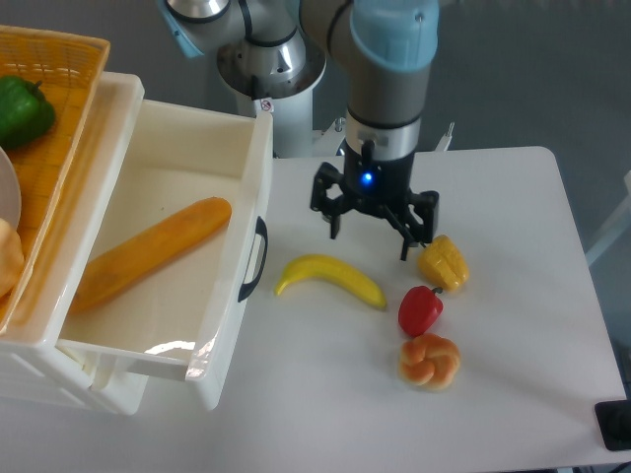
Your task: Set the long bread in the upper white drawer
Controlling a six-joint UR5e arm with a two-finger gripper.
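Note:
The long bread (148,253), a glossy orange-tan baguette, lies diagonally inside the upper white drawer (258,168), which stands pulled open at the left with its black curved handle (255,260) facing the table. My gripper (370,246) hangs high over the table to the right of the drawer. Its fingers are spread apart and hold nothing.
A yellow pepper (445,263), a red pepper (421,309) and a small knotted bun (429,361) lie on the white table right of the banana. A woven yellow-orange basket (74,69) with a green pepper (22,110) sits on top of the drawer unit at far left.

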